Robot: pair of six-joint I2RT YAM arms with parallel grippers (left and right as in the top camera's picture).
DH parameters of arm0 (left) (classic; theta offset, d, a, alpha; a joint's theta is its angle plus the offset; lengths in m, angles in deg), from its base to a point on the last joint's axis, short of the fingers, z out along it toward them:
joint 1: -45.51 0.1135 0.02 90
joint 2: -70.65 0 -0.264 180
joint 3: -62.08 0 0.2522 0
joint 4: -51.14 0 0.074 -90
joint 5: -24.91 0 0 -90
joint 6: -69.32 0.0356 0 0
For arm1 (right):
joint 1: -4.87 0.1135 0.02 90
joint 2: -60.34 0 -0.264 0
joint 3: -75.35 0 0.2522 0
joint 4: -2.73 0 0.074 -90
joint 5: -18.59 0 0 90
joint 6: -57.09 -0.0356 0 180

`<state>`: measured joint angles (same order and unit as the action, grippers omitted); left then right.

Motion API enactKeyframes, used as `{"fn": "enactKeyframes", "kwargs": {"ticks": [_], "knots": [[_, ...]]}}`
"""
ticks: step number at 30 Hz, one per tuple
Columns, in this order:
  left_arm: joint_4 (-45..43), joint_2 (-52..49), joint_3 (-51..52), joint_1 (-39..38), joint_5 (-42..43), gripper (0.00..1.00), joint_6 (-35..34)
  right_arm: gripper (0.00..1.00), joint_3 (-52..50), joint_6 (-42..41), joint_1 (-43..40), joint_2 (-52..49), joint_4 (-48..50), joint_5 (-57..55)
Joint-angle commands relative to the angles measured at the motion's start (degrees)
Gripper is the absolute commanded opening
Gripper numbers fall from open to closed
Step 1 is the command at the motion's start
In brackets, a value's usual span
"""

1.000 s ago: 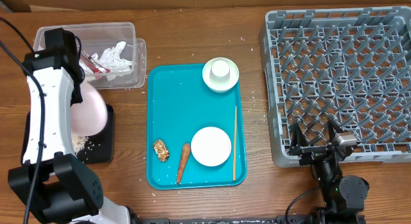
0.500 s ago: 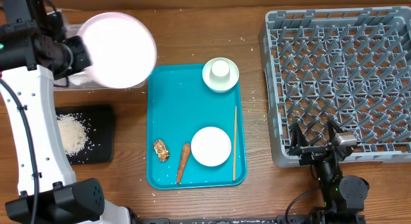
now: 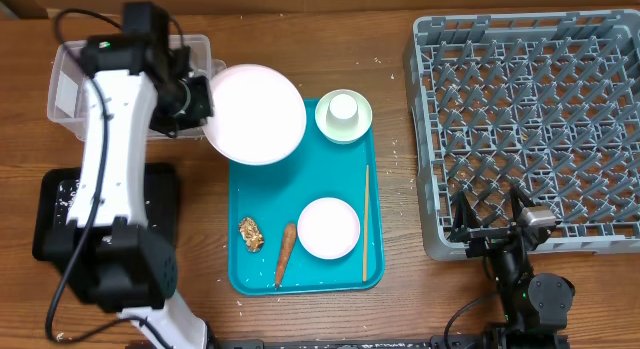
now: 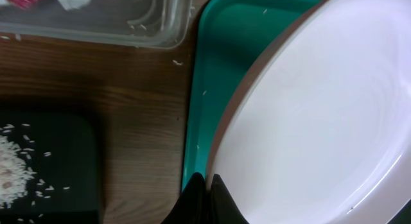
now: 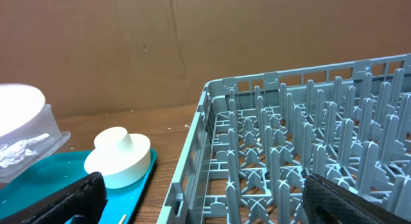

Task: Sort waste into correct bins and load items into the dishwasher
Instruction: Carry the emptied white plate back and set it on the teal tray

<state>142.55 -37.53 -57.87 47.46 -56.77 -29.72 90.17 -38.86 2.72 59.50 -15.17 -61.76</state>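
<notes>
Wooden surface (image 3: 400, 189): left tool (image 3: 197, 97), clamped on a bare pink plate (image 3: 256, 113) above the teal tray (image 3: 270, 199) corner, must next set it down on the tray; right tool (image 3: 490, 207) idles, jaws apart.

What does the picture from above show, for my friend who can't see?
The left gripper holds a big pink plate partly over a teal tray. The tray carries a cup on a saucer, a small plate, a chopstick, a carrot and a brown lump; a grey dish rack stands beside it.
</notes>
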Motion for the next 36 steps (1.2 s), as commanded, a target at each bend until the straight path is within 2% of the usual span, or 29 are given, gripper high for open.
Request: {"fn": "enactKeyframes", "kwargs": {"ticks": [1, 17, 22, 25, 29, 32, 36], "knots": [[0.07, -4.07, 0.31, -1.62, -0.83, 0.04, -1.49, 1.00, -0.59, 0.00, 0.33, 0.66, 0.22, -0.15], [0.35, -18.82, 0.31, -3.98, -0.90, 0.04, -1.25, 1.00, -0.59, 0.00, 0.33, 0.66, 0.22, -0.15], [-0.57, -19.10, 0.31, -3.98, -1.01, 0.04, -1.25, 1.00, -0.59, 0.00, 0.33, 0.66, 0.22, -0.13], [-0.61, -19.10, 0.31, -3.98, -1.01, 0.17, -1.22, 1.00, -0.59, 0.00, 0.33, 0.66, 0.22, -0.13], [-0.96, -19.10, 0.31, -4.04, 0.20, 0.18, -1.16, 1.00, -0.59, 0.00, 0.33, 0.66, 0.22, -0.15], [-0.85, -19.10, 0.28, -4.24, 4.22, 0.20, 2.10, 1.00, -0.59, 0.00, 0.33, 0.66, 0.24, -0.13], [1.29, -19.06, -0.66, -4.26, 6.19, 0.14, 3.30, 1.00, -0.59, 0.00, 0.33, 0.66, 0.22, -0.13]]}}
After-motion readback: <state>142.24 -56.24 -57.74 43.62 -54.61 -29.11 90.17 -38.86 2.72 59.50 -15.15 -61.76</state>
